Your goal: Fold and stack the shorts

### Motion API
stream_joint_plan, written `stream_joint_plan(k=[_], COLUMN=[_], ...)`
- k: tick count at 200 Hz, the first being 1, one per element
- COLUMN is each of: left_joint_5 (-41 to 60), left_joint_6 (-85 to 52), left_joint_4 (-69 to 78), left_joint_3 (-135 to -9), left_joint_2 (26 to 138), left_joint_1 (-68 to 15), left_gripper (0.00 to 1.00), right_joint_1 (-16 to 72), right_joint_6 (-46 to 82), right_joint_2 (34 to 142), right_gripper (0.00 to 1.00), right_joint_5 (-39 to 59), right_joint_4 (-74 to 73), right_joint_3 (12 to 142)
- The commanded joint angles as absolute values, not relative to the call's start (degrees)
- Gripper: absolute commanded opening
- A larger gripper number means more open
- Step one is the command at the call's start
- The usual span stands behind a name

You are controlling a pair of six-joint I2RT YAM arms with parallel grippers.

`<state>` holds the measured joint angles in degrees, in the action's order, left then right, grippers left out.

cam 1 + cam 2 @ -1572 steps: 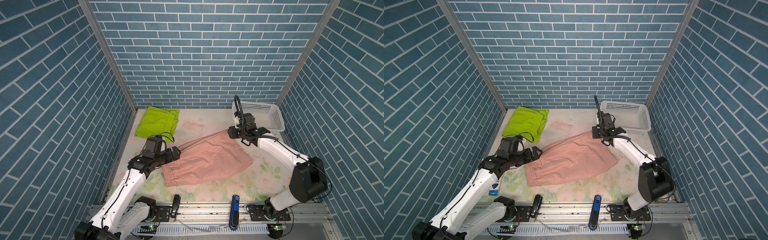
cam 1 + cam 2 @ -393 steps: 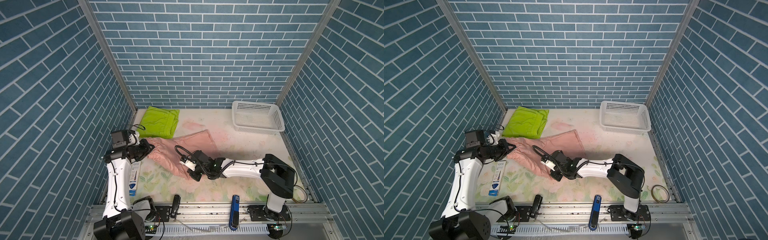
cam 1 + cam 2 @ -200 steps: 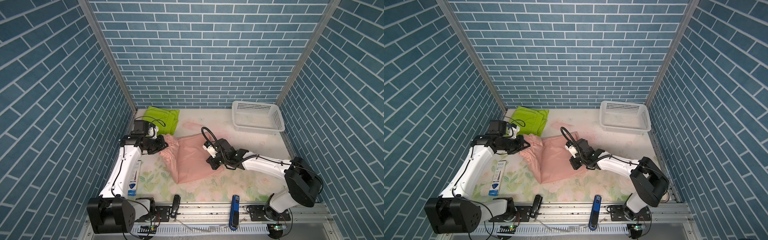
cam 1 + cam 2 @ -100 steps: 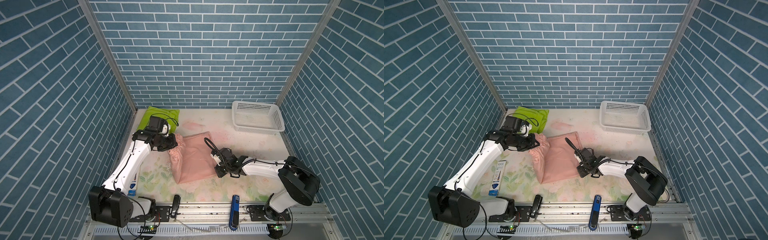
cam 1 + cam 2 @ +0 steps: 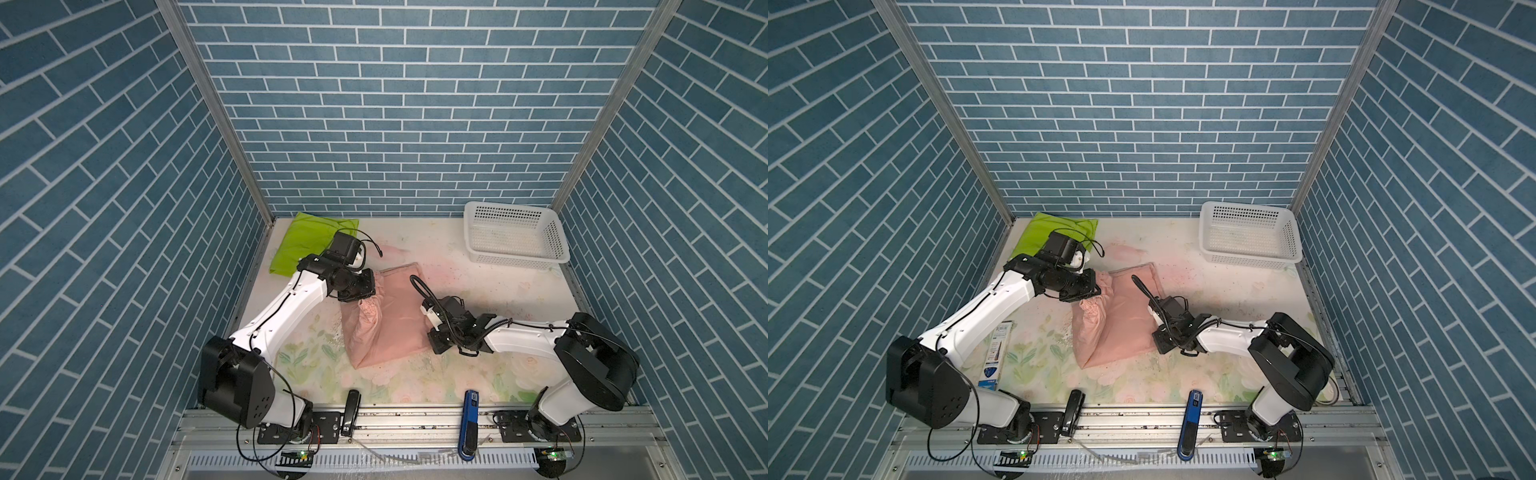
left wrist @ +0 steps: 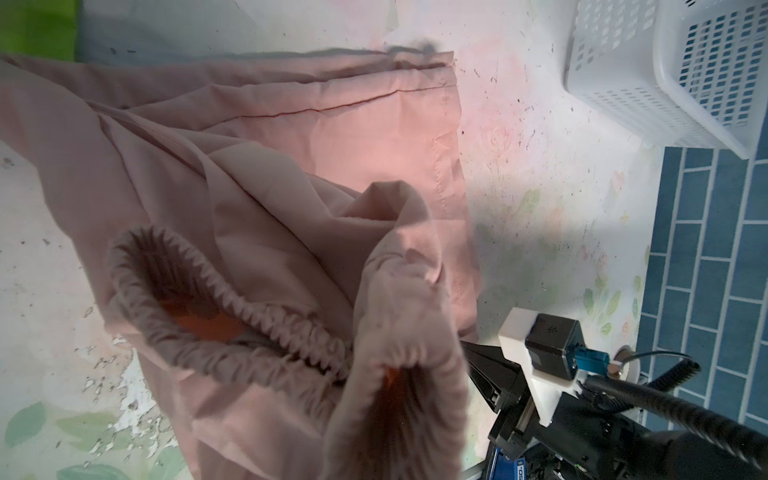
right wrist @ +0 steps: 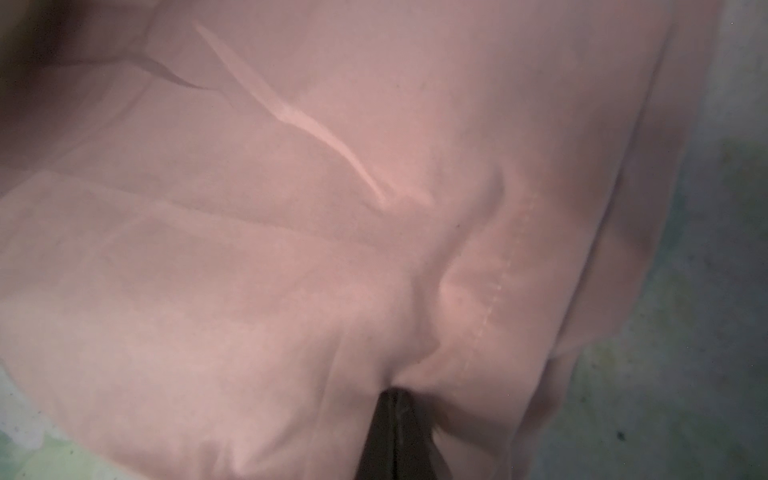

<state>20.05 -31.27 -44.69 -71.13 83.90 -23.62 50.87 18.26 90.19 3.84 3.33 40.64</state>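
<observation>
The salmon-pink shorts [image 5: 390,328] lie partly folded mid-table in both top views. My left gripper [image 5: 368,296] is shut on their gathered waistband [image 6: 257,320] and holds it well above the rest of the fabric. Cloth drapes over its jaws in the left wrist view. At the shorts' right edge my right gripper [image 5: 432,347] is low, and its jaws [image 7: 395,401] are pressed together with pink fabric bunched at their tips. The lime-green shorts [image 5: 307,245] lie folded at the back left corner, behind the left arm.
A white perforated basket [image 5: 515,253] stands at the back right. A blue tool [image 5: 469,419] and a black one [image 5: 352,409] rest on the front rail. A printed box [image 5: 996,353] lies at the left edge. Tiled walls close three sides.
My left gripper has carried the waistband rightward, away from the green shorts, so the pink shorts are narrower. My right gripper moved toward the front edge a second ago and has since stayed put.
</observation>
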Motion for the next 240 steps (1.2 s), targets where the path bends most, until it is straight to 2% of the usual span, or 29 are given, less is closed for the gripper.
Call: stream_joint_plan(k=[1, 30, 63, 133, 143, 161, 175, 188, 206, 210, 212, 240], left_joint_5=[19.62, 19.74, 20.56, 21.11, 21.11, 20.99, 20.64, 20.63, 20.23, 19.89, 19.78, 15.41], left_joint_6=[-32.00, -32.13, -32.48, -31.97, -31.20, -29.71, -28.67, -28.07, -27.27, -26.97, -26.87, -23.96], left_joint_4=[-43.13, -41.45, -38.90, -38.00, -38.27, -39.84, -41.31, -42.83, -44.53, -45.14, -45.47, -51.35], left_joint_3=[-73.94, -74.88, -74.88, -76.60, -77.52, -79.92, -81.68, -83.14, -84.18, -84.47, -84.64, -87.56], left_joint_2=[85.15, 87.18, 89.78, 95.48, 96.43, 98.26, 99.25, 99.36, 97.96, 97.52, 97.35, 94.67], left_joint_1=[-25.08, -26.67, -28.99, -34.02, -35.14, -37.40, -38.85, -39.37, -39.46, -39.42, -39.45, -39.13], left_gripper=[0.00, 0.00, 0.00, 0.00, 0.09, 0.45, 0.53, 0.66, 0.79, 0.95, 0.98, 1.00], right_joint_1=[50.74, 50.86, 50.80, 50.79, 50.80, 50.76, 50.71, 50.59, 50.29, 50.28, 50.28, 50.28], right_joint_6=[20.40, 20.15, 20.39, 20.48, 20.65, 20.82, 21.07, 21.27, 21.62, 21.62, 21.62, 18.64], right_joint_2=[90.26, 89.05, 88.32, 81.12, 80.05, 77.78, 75.01, 71.79, 67.28, 66.38, 65.97, 64.59], right_gripper=[0.00, 0.01, 0.07, 0.27, 0.30, 0.33, 0.36, 0.39, 0.42, 0.43, 0.43, 0.46], right_joint_5=[2.59, 0.78, 0.09, -3.44, -3.56, -3.43, -3.56, -3.49, -3.71, -3.92, -4.10, -2.94], right_joint_4=[8.29, 12.81, 15.83, 21.13, 21.50, 22.42, 23.24, 24.21, 25.62, 25.86, 26.06, 26.27], right_joint_3=[39.30, 40.33, 41.26, 42.23, 42.52, 43.45, 44.05, 44.39, 45.10, 45.23, 45.37, 47.54])
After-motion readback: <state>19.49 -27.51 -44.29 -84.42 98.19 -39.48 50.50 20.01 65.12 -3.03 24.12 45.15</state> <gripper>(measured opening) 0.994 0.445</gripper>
